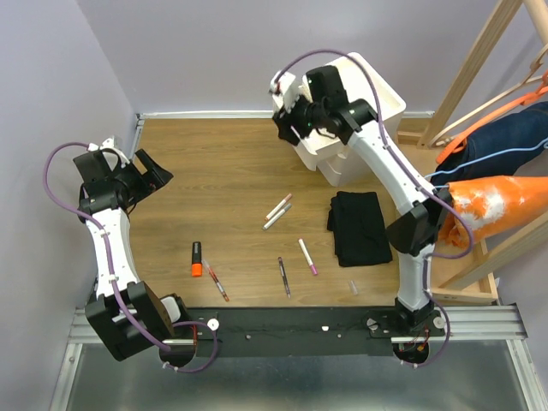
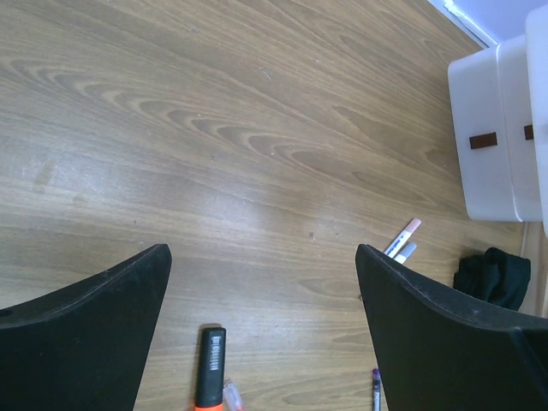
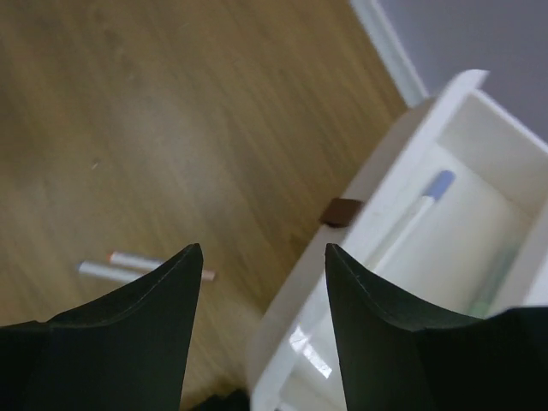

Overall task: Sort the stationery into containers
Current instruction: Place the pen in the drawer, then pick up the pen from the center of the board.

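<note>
My right gripper (image 3: pixel 261 253) hangs open and empty above the front rim of an open cream-white drawer (image 3: pixel 385 193) with a dark handle (image 3: pixel 345 211). A white pen with a blue cap (image 3: pixel 415 218) lies inside that drawer. From above, the right gripper (image 1: pixel 289 128) sits at the left side of the white cabinet (image 1: pixel 377 94). My left gripper (image 1: pixel 152 180) is open over bare wood at the far left. On the table lie a pair of pale-capped pens (image 1: pixel 278 211), an orange highlighter (image 1: pixel 197 259), a red pen (image 1: pixel 217 281), a dark pen (image 1: pixel 283 276) and a purple-tipped marker (image 1: pixel 307 256).
A folded black cloth (image 1: pixel 360 227) lies right of the pens, in front of the cabinet. A wooden rack (image 1: pixel 479 77) with clothes and an orange item (image 1: pixel 492 205) stands at the right. A small clear piece (image 1: pixel 352 287) rests near the table's front edge. The purple wall (image 1: pixel 51 103) borders the left.
</note>
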Controlling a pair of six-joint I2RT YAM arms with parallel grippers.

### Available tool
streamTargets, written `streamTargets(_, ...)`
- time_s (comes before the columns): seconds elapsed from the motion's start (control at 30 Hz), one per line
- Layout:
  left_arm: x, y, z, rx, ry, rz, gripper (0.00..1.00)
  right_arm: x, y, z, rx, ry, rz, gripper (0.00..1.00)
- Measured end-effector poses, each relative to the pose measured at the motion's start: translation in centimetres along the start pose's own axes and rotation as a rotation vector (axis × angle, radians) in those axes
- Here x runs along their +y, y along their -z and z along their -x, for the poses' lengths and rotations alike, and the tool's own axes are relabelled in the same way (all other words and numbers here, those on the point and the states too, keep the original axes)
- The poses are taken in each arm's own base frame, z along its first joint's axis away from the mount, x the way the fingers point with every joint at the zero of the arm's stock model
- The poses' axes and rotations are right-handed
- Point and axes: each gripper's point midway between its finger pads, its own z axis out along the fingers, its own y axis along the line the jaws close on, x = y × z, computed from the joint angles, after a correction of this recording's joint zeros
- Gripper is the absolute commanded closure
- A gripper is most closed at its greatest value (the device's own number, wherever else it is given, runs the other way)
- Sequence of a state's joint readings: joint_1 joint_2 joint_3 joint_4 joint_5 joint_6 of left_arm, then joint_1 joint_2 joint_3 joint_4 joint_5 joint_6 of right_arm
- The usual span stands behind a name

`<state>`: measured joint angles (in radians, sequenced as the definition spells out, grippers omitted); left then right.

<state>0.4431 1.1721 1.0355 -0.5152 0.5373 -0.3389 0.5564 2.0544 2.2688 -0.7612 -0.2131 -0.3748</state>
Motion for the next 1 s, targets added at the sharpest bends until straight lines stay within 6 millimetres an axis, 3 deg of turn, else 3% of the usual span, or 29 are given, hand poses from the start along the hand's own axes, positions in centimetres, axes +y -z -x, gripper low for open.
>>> streamTargets(0.03, -0.1, 0.0, 0.0, -0.001, 0.002, -0.003, 0.02, 1.9, 0.4, -0.2, 0.006, 0.063, 0.077, 0.44)
streamTargets(0.13, -0.2, 0.0, 0.0, -0.001, 0.004, -0.009, 0.02, 7.6, 1.1, -2.3, 0.057, 0.2, 0.248, 0.48)
streamTargets(0.27, -0.1, -0.2, -0.2, 0.004, 0.005, -0.014, 0.02, 16.7, 0.4, -8.4, 0.194, 0.429, 0.492, 0.52)
streamTargets(0.37, 0.1, -0.3, -0.6, 0.013, 0.011, -0.011, 0.02, 20.8, 0.1, -12.9, 0.289, 0.545, 0.625, 0.54)
streamTargets(0.5, 0.3, -0.3, -1.1, 0.019, 0.015, -0.009, 0.02, 21.4, -0.9, -15.4, 0.338, 0.624, 0.666, 0.55)
streamTargets(0.7, 0.6, -0.4, -2.0, 0.034, 0.023, -0.004, 0.02, 20.6, -2.6, -16.9, 0.369, 0.684, 0.669, 0.59)
streamTargets(1.0, 0.8, -0.4, -2.3, 0.039, 0.023, 0.0, 0.02, 21.3, -5.0, -19.9, 0.412, 0.764, 0.722, 0.66)
